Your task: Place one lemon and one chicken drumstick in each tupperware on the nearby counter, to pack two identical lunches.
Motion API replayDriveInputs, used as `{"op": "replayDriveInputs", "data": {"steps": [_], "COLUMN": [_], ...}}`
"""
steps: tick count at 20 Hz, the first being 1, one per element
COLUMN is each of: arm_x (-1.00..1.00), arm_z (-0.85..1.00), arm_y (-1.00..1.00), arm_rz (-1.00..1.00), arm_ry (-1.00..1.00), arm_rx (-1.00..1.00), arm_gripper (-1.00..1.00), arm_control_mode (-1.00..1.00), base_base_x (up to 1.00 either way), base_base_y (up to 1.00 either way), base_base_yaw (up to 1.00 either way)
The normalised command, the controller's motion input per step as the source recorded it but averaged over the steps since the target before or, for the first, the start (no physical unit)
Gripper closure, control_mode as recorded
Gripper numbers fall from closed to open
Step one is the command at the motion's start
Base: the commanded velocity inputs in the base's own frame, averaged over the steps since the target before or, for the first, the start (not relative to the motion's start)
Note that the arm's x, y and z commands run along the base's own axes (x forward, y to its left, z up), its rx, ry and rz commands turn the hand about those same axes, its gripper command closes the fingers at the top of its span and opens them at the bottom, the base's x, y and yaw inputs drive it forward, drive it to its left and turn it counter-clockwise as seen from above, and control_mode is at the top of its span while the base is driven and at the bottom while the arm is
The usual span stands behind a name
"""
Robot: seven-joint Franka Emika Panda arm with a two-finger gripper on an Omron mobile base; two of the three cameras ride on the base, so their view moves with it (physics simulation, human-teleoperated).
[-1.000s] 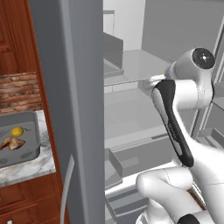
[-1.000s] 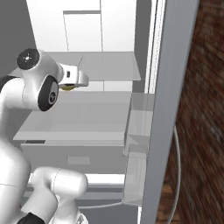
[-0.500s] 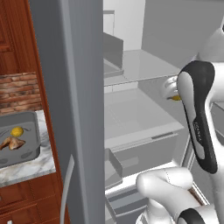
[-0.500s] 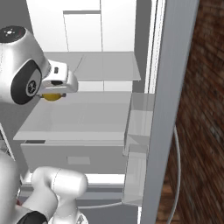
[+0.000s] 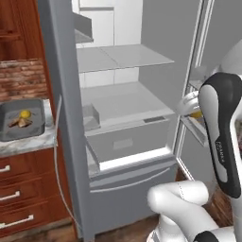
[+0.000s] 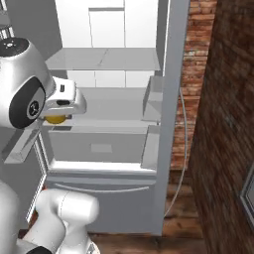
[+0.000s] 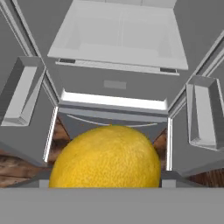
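Note:
My gripper (image 6: 56, 115) is shut on a yellow lemon (image 7: 107, 157), held in front of the open fridge above its lower drawer. The same lemon (image 5: 195, 114) peeks out beside my forearm, and its underside (image 6: 55, 118) shows below the white hand. At far left the dark grey tupperware (image 5: 23, 102) sits on the marbled counter (image 5: 33, 141). Inside it lie another lemon (image 5: 24, 114) and a brown chicken drumstick (image 5: 18, 123). The pale blue-grey tub is out of view.
The fridge stands open, its grey door (image 5: 61, 108) between me and the counter. Glass shelves (image 5: 120, 56) and a closed drawer (image 7: 120, 41) lie ahead, door bins (image 7: 203, 113) at both sides. Reddish-brown drawers (image 5: 19, 189) sit under the counter. A brick wall (image 6: 223, 124) is at right.
The whole picture has shifted, so the camera moved. My arm swung back out of the fridge with the lemon still held, from shelf level to the fridge's front.

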Motion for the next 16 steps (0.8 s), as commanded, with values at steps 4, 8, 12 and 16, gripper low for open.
{"op": "replayDriveInputs", "data": {"steps": [4,8,12,16], "arm_x": [0.00,0.00,0.00,0.00], "arm_z": [0.00,0.00,0.00,0.00], "arm_y": [0.00,0.00,0.00,0.00], "arm_rz": [0.00,0.00,0.00,0.00], "arm_ry": [0.00,0.00,0.00,0.00], "arm_rx": [0.00,0.00,0.00,0.00], "arm_gripper": [1.00,1.00,1.00,1.00], "arm_control_mode": [1.00,1.00,1.00,1.00], "base_base_x": [-0.98,-0.62,-0.36,-0.05], "base_base_y": [0.22,0.78,1.00,1.00], "base_base_yaw": [0.03,0.00,0.00,0.00]}}
